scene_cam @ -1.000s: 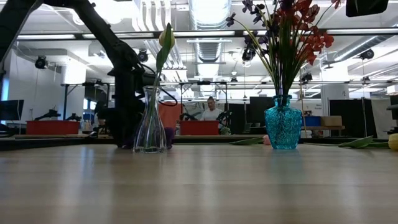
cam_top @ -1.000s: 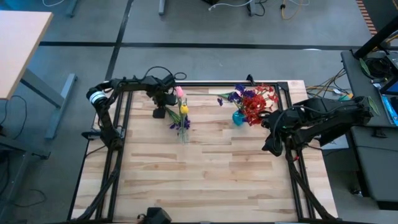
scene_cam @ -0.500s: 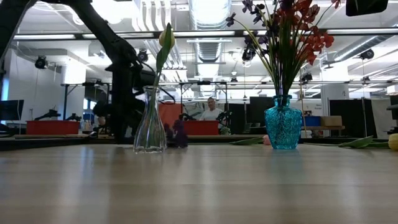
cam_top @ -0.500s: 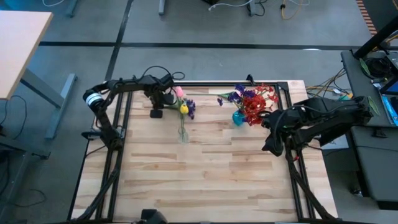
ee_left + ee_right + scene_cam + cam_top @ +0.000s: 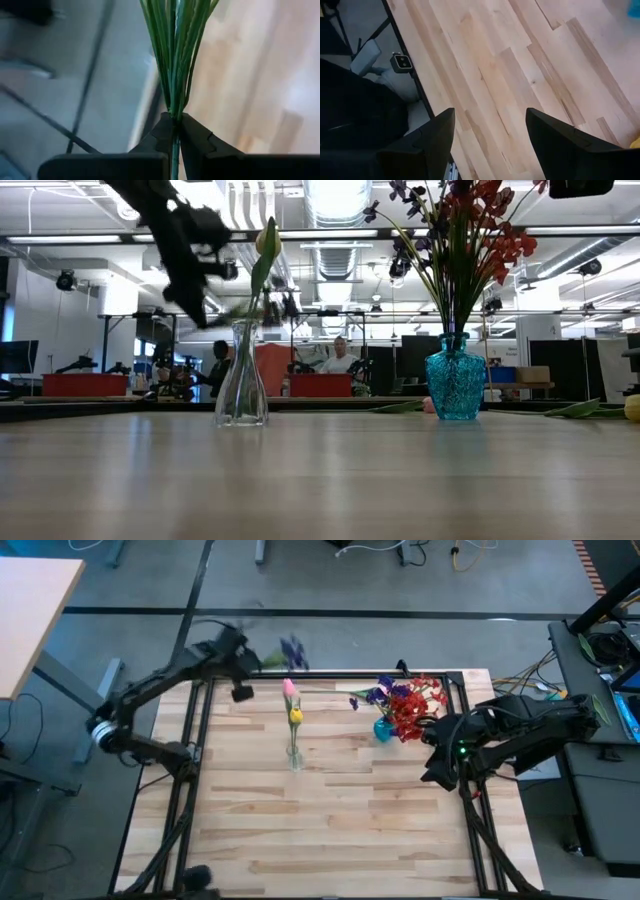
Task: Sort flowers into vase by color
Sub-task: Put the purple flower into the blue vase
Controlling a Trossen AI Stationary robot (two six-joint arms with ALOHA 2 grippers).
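From above I see my left gripper (image 5: pixel 243 662) lifted at the far left corner of the table (image 5: pixel 340 830), its fingers (image 5: pixel 192 137) pinched tight on the green stem of a purple flower (image 5: pixel 292 651); the blossom hangs blurred just past the table's far edge; in the left wrist view the stem (image 5: pixel 175 60) fans out into several thin green strands straight above the clamped tips. The clear vase (image 5: pixel 294 756) stands left of the table's middle, holding a pink tulip (image 5: pixel 289 687) and a yellow tulip (image 5: pixel 296 716); at table height its glass (image 5: pixel 241 380) is upright with one bud above the neck. The teal vase (image 5: pixel 455 383) stands to the right and farther back, packed with red flowers (image 5: pixel 412 710) and more purple flowers (image 5: pixel 377 695). My right gripper (image 5: pixel 437 772) waits over the table's right edge, near the teal vase; its two fingers (image 5: pixel 432 137) stand well apart with only bare wood between them.
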